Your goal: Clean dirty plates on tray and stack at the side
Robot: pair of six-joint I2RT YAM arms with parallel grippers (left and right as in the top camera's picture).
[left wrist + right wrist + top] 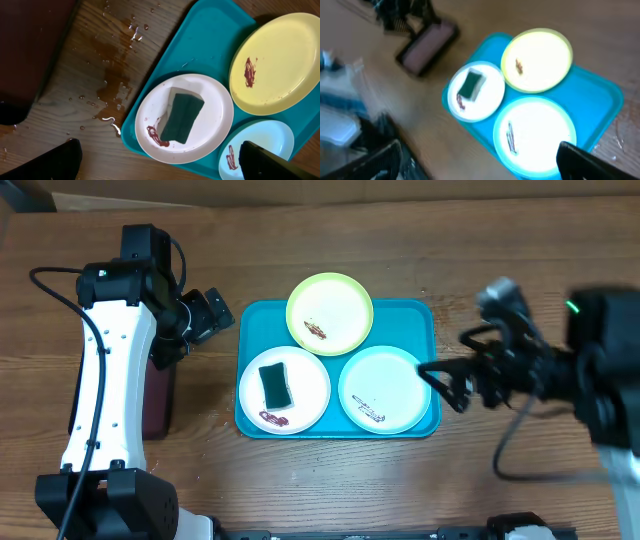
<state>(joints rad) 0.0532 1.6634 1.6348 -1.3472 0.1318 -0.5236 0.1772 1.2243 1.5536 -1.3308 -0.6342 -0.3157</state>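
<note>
While left claw [212,315] and right claw [445,385] hang spread and empty, round plastic yellow-green plate [335,300], white plate [308,395] (dark green sponge [275,383] on it) and mint plate [385,375] sit on turquoise rectangular plastic tray [252,320]; brown wooden worktop [400,240] wet beside it.

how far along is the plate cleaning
Done: nothing yet. The yellow-green plate, white plate and pale blue plate all sit on the tray with brown smears, none stacked aside. In hand: nothing. The left gripper and right gripper are open and empty, and the sponge lies on the white plate. Left: wiping all three plates and stacking them.
</note>
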